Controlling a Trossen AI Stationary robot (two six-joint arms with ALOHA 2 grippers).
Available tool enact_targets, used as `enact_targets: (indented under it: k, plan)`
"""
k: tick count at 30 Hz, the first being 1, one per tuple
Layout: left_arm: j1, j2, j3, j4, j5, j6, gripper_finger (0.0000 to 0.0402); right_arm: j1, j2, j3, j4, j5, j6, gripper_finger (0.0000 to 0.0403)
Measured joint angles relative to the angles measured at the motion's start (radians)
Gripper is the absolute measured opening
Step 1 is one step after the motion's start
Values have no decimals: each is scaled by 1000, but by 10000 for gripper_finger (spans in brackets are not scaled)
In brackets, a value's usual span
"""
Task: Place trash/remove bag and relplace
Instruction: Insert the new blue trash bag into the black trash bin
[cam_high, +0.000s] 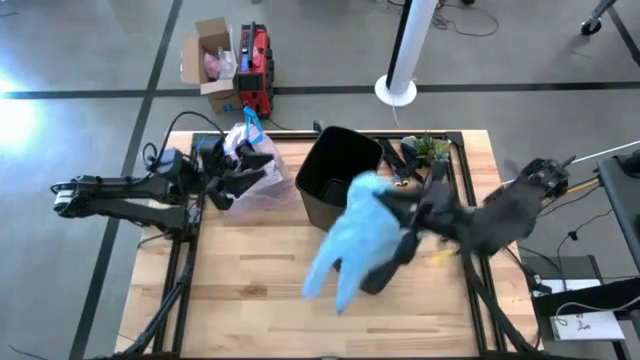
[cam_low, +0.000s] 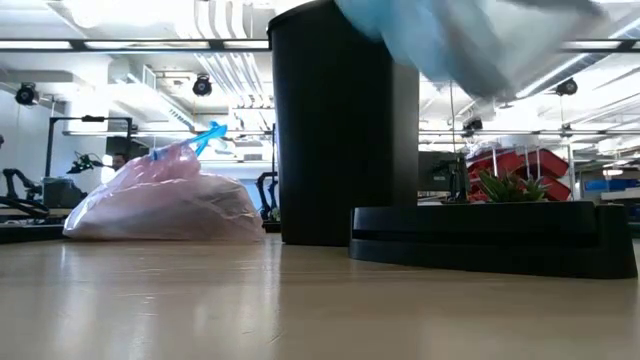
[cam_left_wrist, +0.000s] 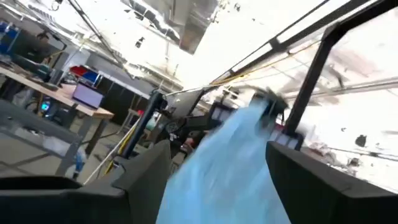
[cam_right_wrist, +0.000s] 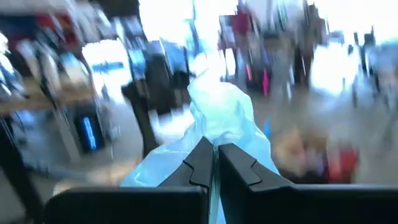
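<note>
One light blue bag (cam_high: 350, 240) hangs at surface centre, right gripper (cam_right_wrist: 214, 163) fingers pinched shut on it. One pink bag (cam_high: 255, 170) at 10 o'clock by left gripper (cam_high: 232, 175), fingers apart, holding nothing. One black bin (cam_high: 335, 170) at 12.

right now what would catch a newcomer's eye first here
The light blue bag, pinched in the right gripper and dangling mid-table beside the black bin. Next, the pink-lavender bag, tied with blue and lying on the table's left by the left gripper.
</note>
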Motion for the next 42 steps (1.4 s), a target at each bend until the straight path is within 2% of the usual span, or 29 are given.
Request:
enact_targets:
  k: [1,3,5,6,7,8,9,11,13,16,17,19,22,27,31,37,42]
  plan:
    - [0,20,30,-26,5,14,256,-3,-7,1,147,-86,-167,2]
    - [0,60,99,-105,13,51,259,-9,-19,2,379,-347,-413,2]
    - [0,104,180,-176,13,80,261,-20,-34,4,507,-652,-539,2]
    - [0,127,222,-203,13,91,262,-25,-43,12,521,-771,-567,2]
    - [0,151,264,-221,14,105,263,-29,-55,25,516,-841,-579,2]
    - [-1,176,308,-233,14,123,264,-32,-68,38,502,-850,-592,2]
    - [-3,199,348,-242,14,144,265,-33,-86,48,484,-812,-599,2]
    - [-7,249,425,-255,14,188,265,-32,-125,58,446,-643,-635,2]
    - [-9,298,502,-276,13,227,264,-31,-159,60,434,-378,-699,2]
    - [-15,367,608,-331,12,265,261,-54,-195,60,444,127,-875,2]
    - [-19,389,637,-350,12,274,260,-77,-201,58,444,265,-926,2]
    - [-27,432,687,-380,7,284,259,-130,-207,49,442,406,-957,2]
    - [-40,498,744,-398,1,287,256,-155,-219,35,437,426,-950,2]
    - [-80,601,823,-412,-81,361,259,-158,-235,29,434,422,-1002,2]
    - [-137,658,911,-469,-192,488,261,-158,-259,33,437,409,-1010,2]
    - [-231,708,1060,-622,-411,720,263,-158,-300,32,436,370,-948,2]
    - [-292,761,1142,-635,-489,844,267,-234,-311,32,440,356,-940,2]
